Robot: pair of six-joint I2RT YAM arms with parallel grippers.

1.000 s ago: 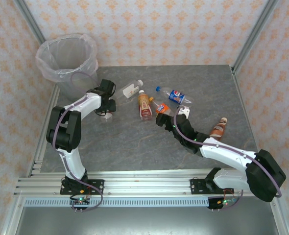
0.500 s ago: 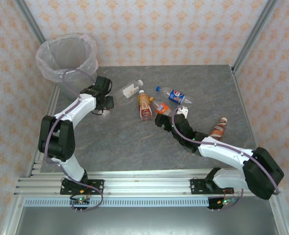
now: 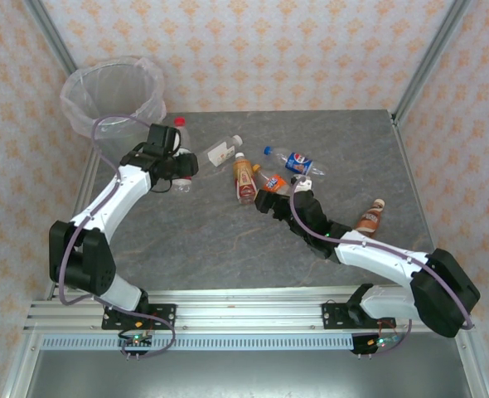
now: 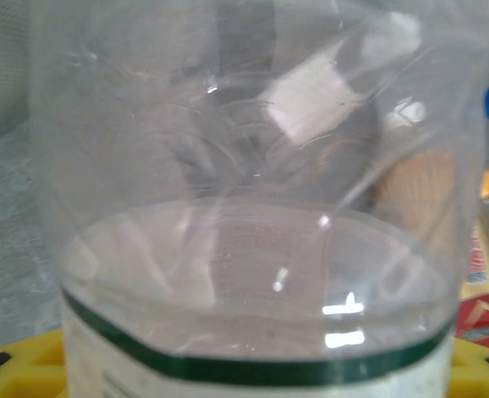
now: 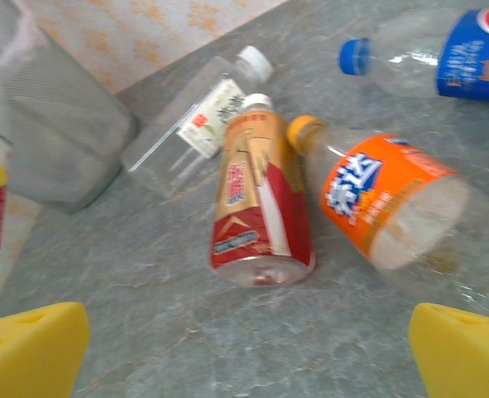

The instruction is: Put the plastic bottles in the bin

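The clear red-capped bottle [image 3: 180, 141] stands upright, cap up, just right of the bin [image 3: 104, 91], clamped in my left fingers [image 3: 176, 166]. Farther right my right fingers [image 3: 279, 197] gape wide beside the orange-labelled bottle [image 3: 271, 182]. Nearer me lies open bench [image 3: 211, 245].

Left arm [image 3: 112, 199]: elbow folded back near its base, forearm reaching forward and up off the table. Left gripper [image 3: 176, 163] partly closed, jaws clamped on a clear bottle [image 4: 253, 207] standing upright between them. Right arm [image 3: 377, 257]: stretched low, forward and leftward. Right gripper [image 5: 244, 352]: jaws spread wide, yellow pads [image 5: 29, 348] far apart
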